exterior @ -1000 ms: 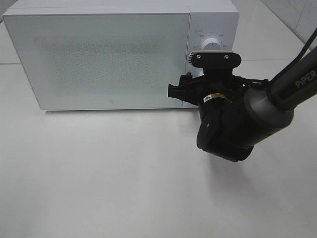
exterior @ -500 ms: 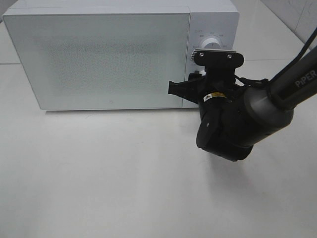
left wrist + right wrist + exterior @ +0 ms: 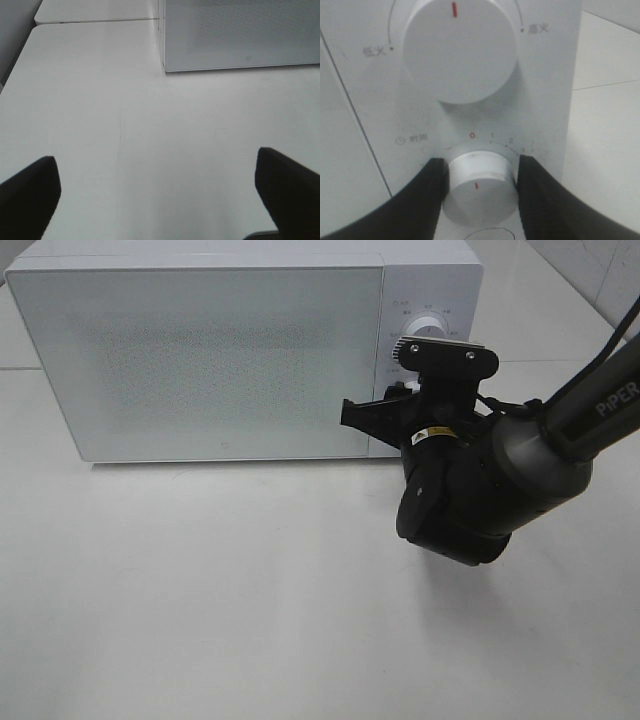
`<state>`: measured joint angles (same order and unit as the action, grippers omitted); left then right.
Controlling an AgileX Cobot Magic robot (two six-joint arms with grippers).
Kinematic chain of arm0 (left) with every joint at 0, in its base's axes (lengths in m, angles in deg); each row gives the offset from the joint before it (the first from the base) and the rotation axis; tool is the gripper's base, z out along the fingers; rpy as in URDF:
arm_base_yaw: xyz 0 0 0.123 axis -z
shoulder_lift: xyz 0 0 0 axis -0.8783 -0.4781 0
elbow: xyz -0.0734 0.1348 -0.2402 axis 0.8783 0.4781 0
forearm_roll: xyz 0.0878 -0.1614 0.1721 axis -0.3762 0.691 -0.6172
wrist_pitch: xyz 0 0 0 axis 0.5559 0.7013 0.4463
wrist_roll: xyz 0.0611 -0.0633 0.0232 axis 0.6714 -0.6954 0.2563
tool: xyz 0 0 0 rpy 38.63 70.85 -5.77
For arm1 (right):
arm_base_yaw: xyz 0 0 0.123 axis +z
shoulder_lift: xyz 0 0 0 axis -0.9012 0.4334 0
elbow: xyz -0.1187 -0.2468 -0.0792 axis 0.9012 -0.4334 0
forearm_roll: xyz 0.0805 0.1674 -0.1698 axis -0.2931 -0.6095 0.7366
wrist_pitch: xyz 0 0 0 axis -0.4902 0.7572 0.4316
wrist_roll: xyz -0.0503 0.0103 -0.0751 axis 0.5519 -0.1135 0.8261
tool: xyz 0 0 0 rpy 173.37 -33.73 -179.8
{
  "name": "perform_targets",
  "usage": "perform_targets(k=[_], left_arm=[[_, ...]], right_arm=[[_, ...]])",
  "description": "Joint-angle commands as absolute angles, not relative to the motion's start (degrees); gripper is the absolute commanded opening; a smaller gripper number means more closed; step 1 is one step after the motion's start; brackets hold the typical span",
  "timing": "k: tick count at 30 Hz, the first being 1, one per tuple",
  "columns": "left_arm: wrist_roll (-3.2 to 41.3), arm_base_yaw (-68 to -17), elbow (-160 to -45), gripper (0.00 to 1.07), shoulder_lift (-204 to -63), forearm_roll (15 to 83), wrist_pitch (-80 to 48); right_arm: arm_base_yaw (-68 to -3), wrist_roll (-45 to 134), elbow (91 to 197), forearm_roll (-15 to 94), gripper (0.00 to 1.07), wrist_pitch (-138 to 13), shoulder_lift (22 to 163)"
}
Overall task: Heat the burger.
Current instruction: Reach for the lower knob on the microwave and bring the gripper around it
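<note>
A white table [image 3: 200,590] fills the high view, and a white microwave oven [image 3: 240,350] is set at its far edge with its dotted door [image 3: 240,30] shut. The burger is not seen in any view; whether it lies behind that door cannot be told. The right arm [image 3: 480,490] is stretched to the control panel at the oven's right end. On the panel a large power dial [image 3: 460,50] is mounted above a smaller timer dial [image 3: 480,192], whose red mark appears to sit near zero. The right gripper [image 3: 481,170] is closed around the timer dial, one black finger pressed to each side. The left gripper [image 3: 156,162] is held over bare table near the oven's left corner, its fingers spread wide and nothing between them. Several faults can be judged likely from here. The smooth round dial may be slipped over if it is pinched too lightly, so no time would be set. If the wrist is turned off the dial's axis, the fingers may be dragged off or the oven nudged. If the dial is turned too far, the burger may be overheated. If the oven is in fact empty, it would be run with nothing inside.
</note>
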<state>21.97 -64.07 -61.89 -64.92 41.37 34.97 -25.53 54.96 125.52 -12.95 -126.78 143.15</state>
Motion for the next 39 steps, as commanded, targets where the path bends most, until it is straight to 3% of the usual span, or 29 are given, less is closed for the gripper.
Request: perform_targets(k=[1,12,39], left_arm=[[22.0,-64.0,-61.7,0.98,-63.9,41.5,34.5],[22.0,-64.0,-61.7,0.98,-63.9,41.5,34.5],[22.0,-64.0,-61.7,0.98,-63.9,41.5,34.5]], right_arm=[[-26.1,52.6,126.5,-11.5,0.1,-135.7,142.8],[-26.1,43.6,126.5,-10.0,0.1,-135.4,142.8],[-26.1,2.1,126.5,-7.3,0.1,-130.6,142.8]])
